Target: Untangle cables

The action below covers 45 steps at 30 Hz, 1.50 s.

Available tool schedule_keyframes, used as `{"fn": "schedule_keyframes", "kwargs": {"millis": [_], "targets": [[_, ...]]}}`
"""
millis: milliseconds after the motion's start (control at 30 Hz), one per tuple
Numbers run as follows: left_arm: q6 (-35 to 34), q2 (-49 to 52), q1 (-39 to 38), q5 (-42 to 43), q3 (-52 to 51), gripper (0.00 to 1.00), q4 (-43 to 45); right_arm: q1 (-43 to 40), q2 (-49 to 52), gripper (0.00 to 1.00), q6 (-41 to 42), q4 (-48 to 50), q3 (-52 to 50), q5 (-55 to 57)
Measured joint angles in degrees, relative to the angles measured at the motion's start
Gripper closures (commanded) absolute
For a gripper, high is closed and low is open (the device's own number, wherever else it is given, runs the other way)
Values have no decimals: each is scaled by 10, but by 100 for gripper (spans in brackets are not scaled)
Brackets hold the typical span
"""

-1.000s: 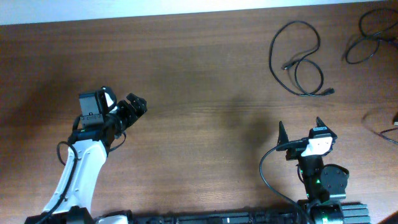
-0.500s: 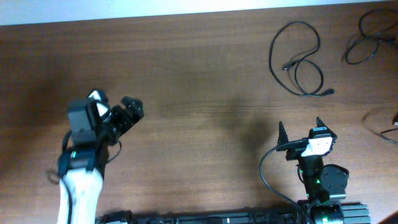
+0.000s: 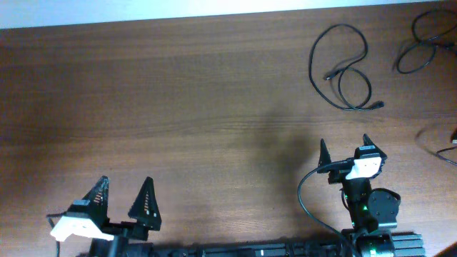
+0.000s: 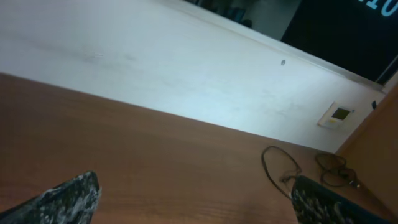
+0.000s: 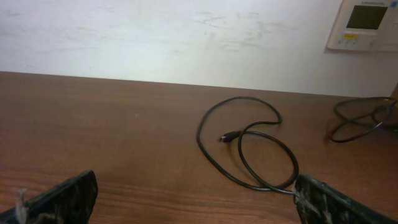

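A thin black cable [image 3: 341, 66] lies in a loose double loop at the table's far right, and shows in the right wrist view [image 5: 245, 146] and small in the left wrist view [image 4: 277, 168]. A second black cable [image 3: 423, 41] lies at the far right corner, apart from the first; it also shows in the right wrist view [image 5: 360, 118] and the left wrist view [image 4: 336, 169]. A third cable end [image 3: 444, 146] shows at the right edge. My left gripper [image 3: 123, 202] is open and empty at the near left edge. My right gripper [image 3: 344, 151] is open and empty, near of the looped cable.
The brown wooden table [image 3: 214, 107] meets a white wall [image 5: 186, 37] at its far edge. A wall thermostat [image 5: 365, 23] hangs behind the right side. The arm bases sit along the near edge.
My left arm has pulled back from the table's left middle to the near left edge, and its gripper now shows wide open. The right arm and the cables have not moved.
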Motion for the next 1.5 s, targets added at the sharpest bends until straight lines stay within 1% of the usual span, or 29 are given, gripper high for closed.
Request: {"fn": "schedule_keyframes", "kwargs": {"millis": [133, 167, 233, 300, 333, 367, 433, 500, 533, 600, 667, 767, 900, 1300, 1367, 1467, 1500], "targets": [[26, -26, 0, -7, -31, 1, 15, 0, 0, 1, 0, 0, 0, 0], [30, -26, 0, -13, -64, 1, 37, 0, 0, 1, 0, 0, 0, 0], [33, -29, 0, -19, -127, 1, 127, 0, 0, 1, 0, 0, 0, 0], [38, -28, 0, -24, -231, 1, 216, 0, 0, 1, 0, 0, 0, 0], [44, -28, 0, -26, -278, 1, 280, 0, 0, 1, 0, 0, 0, 0], [52, -28, 0, -26, -314, 1, 320, 0, 0, 1, 0, 0, 0, 0], [66, -28, 0, -30, -372, 1, 368, 0, 0, 1, 0, 0, 0, 0], [107, -28, 0, -34, -402, 1, 398, 0, 0, 1, 0, 0, 0, 0], [147, -28, 0, -36, -408, 1, 394, 0, 0, 1, 0, 0, 0, 0], [212, -28, 0, -37, -414, 1, 360, 0, 0, 1, 0, 0, 0, 0], [266, -28, 0, -37, -414, 1, 360, 0, 0, 1, 0, 0, 0, 0], [306, -28, 0, -39, -414, 1, 360, 0, 0, 1, 0, 0, 0, 0], [315, -28, 0, -50, -421, 1, 382, 0, 0, 1, 0, 0, 0, 0], [316, -28, 0, -55, -424, 1, 382, 0, 0, 1, 0, 0, 0, 0], [303, -28, 0, -56, -424, 1, 382, 0, 0, 1, 0, 0, 0, 0], [256, -28, 0, -58, -424, 1, 382, 0, 0, 1, 0, 0, 0, 0], [252, -28, 0, -58, -424, 1, 382, 0, 0, 1, 0, 0, 0, 0]]}}
